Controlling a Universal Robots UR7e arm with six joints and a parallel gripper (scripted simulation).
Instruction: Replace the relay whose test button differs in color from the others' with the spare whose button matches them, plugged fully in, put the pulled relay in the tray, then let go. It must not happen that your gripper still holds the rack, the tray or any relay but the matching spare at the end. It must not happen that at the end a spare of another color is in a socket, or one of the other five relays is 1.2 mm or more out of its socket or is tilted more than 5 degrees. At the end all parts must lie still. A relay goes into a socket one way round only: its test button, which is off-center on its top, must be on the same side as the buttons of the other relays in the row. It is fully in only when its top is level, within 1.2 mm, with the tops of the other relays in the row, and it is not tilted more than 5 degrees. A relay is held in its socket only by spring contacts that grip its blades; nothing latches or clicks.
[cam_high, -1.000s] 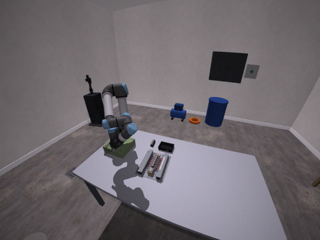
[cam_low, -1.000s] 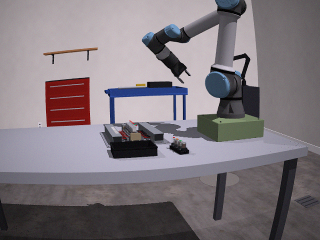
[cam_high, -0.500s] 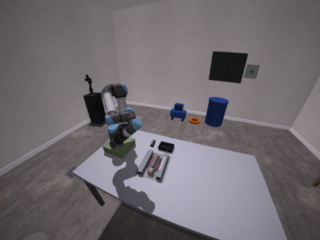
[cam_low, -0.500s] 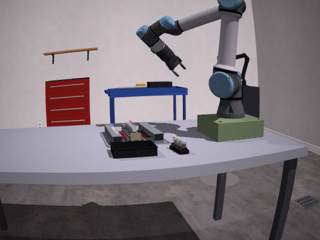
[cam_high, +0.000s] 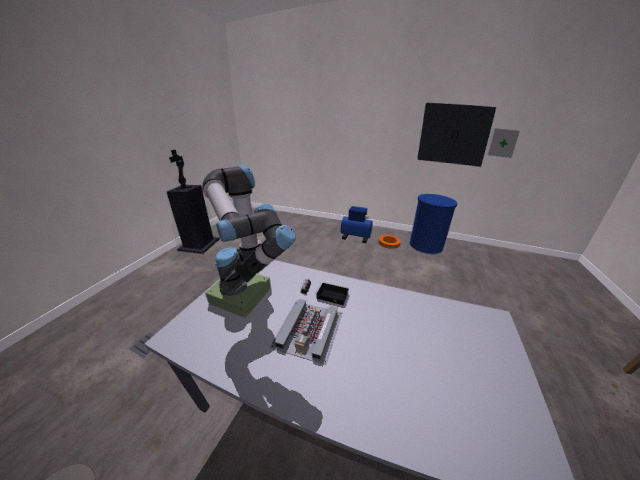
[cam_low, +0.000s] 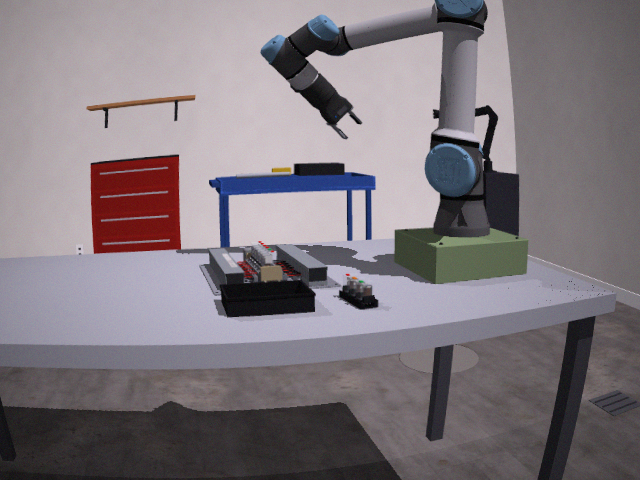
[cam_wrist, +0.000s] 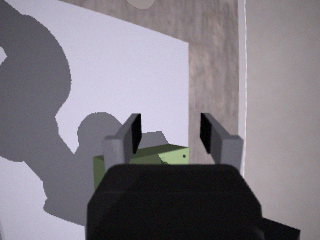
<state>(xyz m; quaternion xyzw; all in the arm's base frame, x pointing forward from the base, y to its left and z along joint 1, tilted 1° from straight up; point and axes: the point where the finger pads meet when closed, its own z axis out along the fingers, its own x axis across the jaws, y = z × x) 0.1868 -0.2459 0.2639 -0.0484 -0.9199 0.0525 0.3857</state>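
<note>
The relay row (cam_low: 263, 254) stands on a panel between two grey ducts (cam_high: 308, 329) in the middle of the table; the buttons are too small to tell apart. A black tray (cam_low: 267, 298) (cam_high: 332, 293) lies next to the panel. A small black holder with spare relays (cam_low: 358, 292) (cam_high: 305, 285) stands beside the tray. My gripper (cam_low: 347, 123) is open and empty, high above the table and well clear of the relays. In the wrist view the open fingers frame the green arm base (cam_wrist: 150, 156) and the table edge.
The arm's green base block (cam_low: 460, 254) stands at the table corner near the spare holder. A blue bench (cam_low: 292, 183) and a red drawer cabinet (cam_low: 135, 204) stand beyond the table.
</note>
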